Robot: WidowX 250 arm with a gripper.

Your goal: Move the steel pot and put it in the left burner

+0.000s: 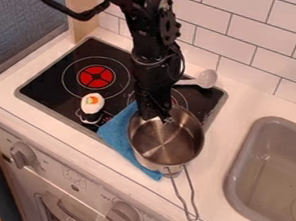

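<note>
The gripper (157,114) hangs down at the upper-left rim of the steel pot, its lower end over the inside edge. I cannot tell whether it touches the rim. The steel pot (165,142) stands upright at the stove's front right, partly over a blue cloth, with its wire handle toward the front of the counter. Left of the arm is the left burner (96,77), a red disc inside a white ring on the black stovetop, with nothing on it.
A blue cloth (116,129) lies under and left of the pot. A small white item with an orange-green patch (92,103) sits in front of the left burner. Behind the pot lies a pale spoon (207,79). The grey sink (241,158) is at the right, below a tiled wall.
</note>
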